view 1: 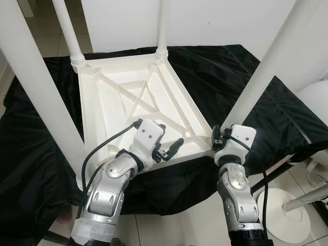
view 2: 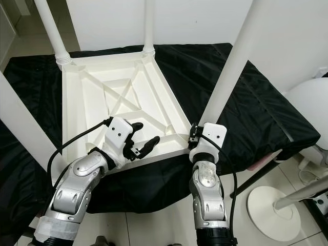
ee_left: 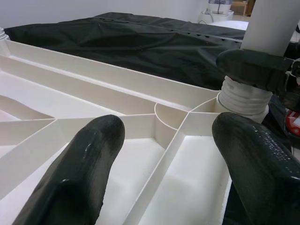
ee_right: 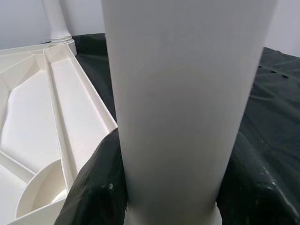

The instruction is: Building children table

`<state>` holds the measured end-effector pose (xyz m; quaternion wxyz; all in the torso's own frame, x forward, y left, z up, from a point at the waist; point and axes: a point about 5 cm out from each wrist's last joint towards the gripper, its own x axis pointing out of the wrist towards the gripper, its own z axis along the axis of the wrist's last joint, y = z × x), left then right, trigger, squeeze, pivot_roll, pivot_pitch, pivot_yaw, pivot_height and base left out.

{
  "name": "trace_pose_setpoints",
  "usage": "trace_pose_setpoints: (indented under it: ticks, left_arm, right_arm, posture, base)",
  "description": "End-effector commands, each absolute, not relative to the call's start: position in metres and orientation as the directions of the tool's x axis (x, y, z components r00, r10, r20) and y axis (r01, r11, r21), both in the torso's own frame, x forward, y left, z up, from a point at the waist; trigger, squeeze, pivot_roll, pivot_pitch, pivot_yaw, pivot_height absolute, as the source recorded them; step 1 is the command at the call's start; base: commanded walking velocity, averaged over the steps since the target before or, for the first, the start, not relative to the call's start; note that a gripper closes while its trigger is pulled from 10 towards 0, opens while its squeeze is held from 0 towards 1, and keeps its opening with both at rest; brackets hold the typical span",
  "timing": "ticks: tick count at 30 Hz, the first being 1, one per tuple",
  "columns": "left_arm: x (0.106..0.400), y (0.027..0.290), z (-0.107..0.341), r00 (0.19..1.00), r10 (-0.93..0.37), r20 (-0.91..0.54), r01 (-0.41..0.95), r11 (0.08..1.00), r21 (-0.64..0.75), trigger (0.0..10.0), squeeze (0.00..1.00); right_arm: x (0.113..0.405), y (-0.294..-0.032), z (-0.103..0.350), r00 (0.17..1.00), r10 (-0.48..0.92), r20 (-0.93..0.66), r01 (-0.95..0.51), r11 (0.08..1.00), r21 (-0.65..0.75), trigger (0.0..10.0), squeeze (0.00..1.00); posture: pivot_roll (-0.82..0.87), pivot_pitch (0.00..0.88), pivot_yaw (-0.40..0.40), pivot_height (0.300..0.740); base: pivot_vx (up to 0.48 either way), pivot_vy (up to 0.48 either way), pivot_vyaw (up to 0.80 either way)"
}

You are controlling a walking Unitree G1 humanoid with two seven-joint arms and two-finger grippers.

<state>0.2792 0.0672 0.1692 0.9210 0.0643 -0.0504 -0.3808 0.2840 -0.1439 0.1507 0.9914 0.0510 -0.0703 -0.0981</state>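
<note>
Right claw clamps the near-right leg above its socket; keep it plumb while twisting. Left claw spreads wide over the upturned tabletop.

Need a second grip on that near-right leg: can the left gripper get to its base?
Probably yes. The left gripper hovers open over the upturned tabletop, nothing between it and the leg, whose base the right gripper already clasps.

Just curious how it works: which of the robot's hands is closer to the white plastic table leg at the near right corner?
The right hand; its fingers close around that white plastic table leg. The left hand hovers open over the upturned tabletop beside it.
</note>
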Motion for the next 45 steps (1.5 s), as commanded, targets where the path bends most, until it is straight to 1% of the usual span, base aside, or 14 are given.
trace_pose_setpoints:
  ticks: [1,3,4,13,14,17,21,23,26,29,31,43,44,45]
  left_arm:
    - [0.281,0.07,0.168,0.756,-0.653,0.053,0.64,0.753,0.155,10.0,0.0]
    - [0.282,0.071,0.17,0.759,-0.649,0.055,0.636,0.757,0.153,10.0,0.0]
    - [0.282,0.072,0.171,0.763,-0.644,0.061,0.631,0.761,0.15,10.0,0.0]
    - [0.28,0.074,0.175,0.728,-0.682,0.073,0.667,0.728,0.156,10.0,0.0]
    - [0.279,0.073,0.176,0.701,-0.708,0.082,0.693,0.704,0.156,10.0,0.0]
    - [0.278,0.072,0.176,0.69,-0.72,0.083,0.705,0.693,0.154,10.0,0.0]
    - [0.279,0.068,0.174,0.679,-0.731,0.068,0.716,0.68,0.158,10.0,0.0]
    - [0.279,0.068,0.174,0.679,-0.731,0.068,0.716,0.68,0.158,10.0,0.0]
    - [0.279,0.063,0.176,0.653,-0.753,0.082,0.74,0.658,0.138,10.0,0.0]
    - [0.276,0.06,0.176,0.634,-0.768,0.088,0.756,0.64,0.139,10.0,0.0]
    - [0.274,0.057,0.174,0.613,-0.786,0.078,0.77,0.617,0.162,10.0,0.0]
    - [0.272,0.046,0.171,0.6,-0.798,0.061,0.772,0.597,0.219,10.0,0.0]
    - [0.272,0.046,0.171,0.6,-0.798,0.064,0.771,0.597,0.219,10.0,0.0]
    - [0.272,0.045,0.172,0.601,-0.796,0.066,0.77,0.599,0.22,10.0,0.0]
  right_arm:
    - [0.28,-0.143,0.139,0.977,-0.206,0.06,0.195,0.969,0.15,10.0,0.0]
    - [0.28,-0.143,0.14,0.979,-0.191,0.065,0.179,0.972,0.154,10.0,0.0]
    - [0.279,-0.143,0.142,0.981,-0.178,0.076,0.163,0.972,0.168,10.0,1.0]
    - [0.28,-0.151,0.154,0.984,-0.083,0.155,0.066,0.991,0.117,10.0,1.0]
    - [0.28,-0.158,0.159,0.984,-0.041,0.174,0.025,0.995,0.098,10.0,0.0]
    - [0.281,-0.162,0.16,0.983,-0.019,0.181,0.004,0.997,0.082,10.0,0.0]
    - [0.284,-0.179,0.162,0.972,0.154,0.178,-0.157,0.988,0.003,10.0,0.0]
    - [0.284,-0.179,0.162,0.972,0.154,0.178,-0.157,0.988,0.003,10.0,0.0]
    - [0.293,-0.19,0.163,0.956,0.256,0.143,-0.248,0.966,-0.07,10.0,0.0]
    - [0.296,-0.19,0.163,0.941,0.313,0.127,-0.302,0.948,-0.098,10.0,0.0]
    - [0.304,-0.188,0.164,0.902,0.419,0.103,-0.403,0.904,-0.143,10.0,0.0]
    - [0.323,-0.186,0.158,0.819,0.574,0.015,-0.56,0.804,-0.2,10.0,0.0]
    - [0.326,-0.187,0.157,0.816,0.577,0.003,-0.565,0.8,-0.203,4.6,0.0]
    - [0.328,-0.188,0.154,0.813,0.582,-0.013,-0.572,0.794,-0.206,0.0,0.0]
  posture:
    - [-0.06,0.083,-0.015,0.74]
    - [-0.06,0.083,-0.016,0.74]
    - [-0.06,0.083,-0.016,0.74]
    - [-0.06,0.081,-0.019,0.74]
    - [-0.07,0.077,-0.018,0.74]
    - [-0.07,0.077,-0.018,0.74]
    - [-0.07,0.067,-0.021,0.74]
    - [-0.07,0.067,-0.021,0.74]
    - [-0.07,0.058,-0.022,0.74]
    - [-0.07,0.055,-0.023,0.74]
    - [-0.07,0.046,-0.028,0.74]
    - [-0.05,0.037,-0.033,0.74]
    - [-0.05,0.034,-0.034,0.74]
    - [-0.05,0.034,-0.034,0.74]
  base:
    - [0.0,0.0,0.0]
    - [0.0,0.0,0.0]
    - [0.0,0.0,0.0]
    - [0.0,0.0,0.0]
    - [0.0,0.0,0.0]
    - [0.0,0.0,0.0]
    - [0.0,0.0,0.0]
    - [0.0,0.0,0.0]
    - [0.0,0.0,0.0]
    - [0.0,0.0,0.0]
    - [0.0,0.0,0.0]
    - [0.0,0.0,0.0]
    - [0.0,0.0,0.0]
    - [0.0,0.0,0.0]
